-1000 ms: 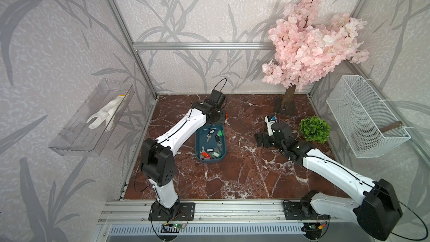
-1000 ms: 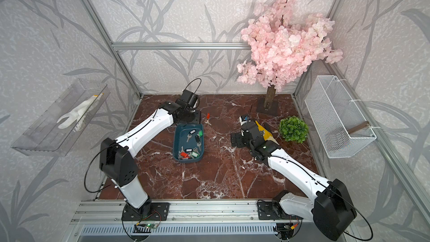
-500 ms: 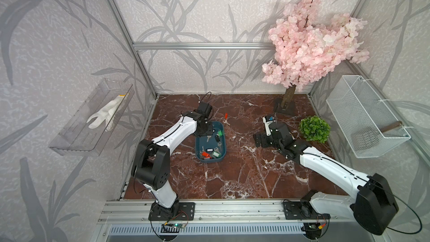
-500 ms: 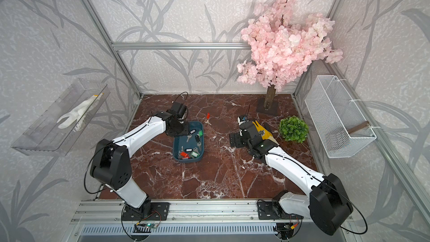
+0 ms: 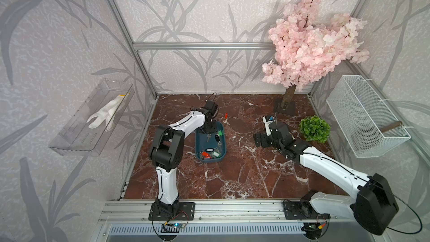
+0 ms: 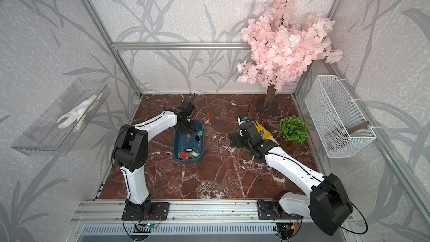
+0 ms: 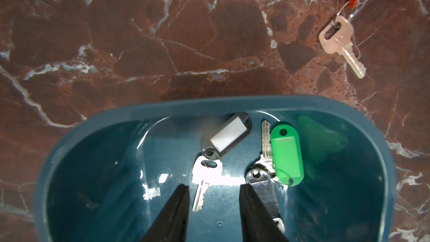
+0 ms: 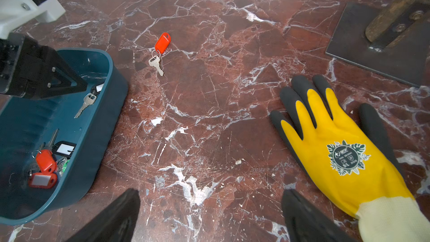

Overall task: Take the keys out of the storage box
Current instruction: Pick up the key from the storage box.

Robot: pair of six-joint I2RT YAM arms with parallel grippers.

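Observation:
The teal storage box (image 5: 201, 144) (image 6: 178, 144) lies on the marble floor, left of centre. My left gripper (image 7: 214, 187) (image 5: 207, 128) is down inside its far end. It is open, its jaws standing either side of a silver key's (image 7: 204, 175) blade without touching it. That key carries a black tag (image 7: 229, 136). Beside it lies a green-tagged key (image 7: 287, 154). More keys (image 5: 209, 154) (image 8: 45, 166) are piled at the box's near end. One red-tagged key (image 5: 225, 116) (image 8: 160, 47) lies on the floor beyond the box. My right gripper (image 8: 210, 193) (image 5: 261, 139) hovers open and empty over bare floor, right of the box.
A yellow work glove (image 8: 337, 150) (image 6: 263, 131) lies under my right wrist. A green plant ball (image 5: 314, 129) and the pink tree's base plate (image 5: 285, 109) stand at the back right. A white wire basket (image 5: 363, 115) hangs on the right wall, a clear tray (image 5: 93, 117) on the left.
My left gripper has come from behind the box down into its far end, and its jaws have narrowed. My right arm has barely shifted.

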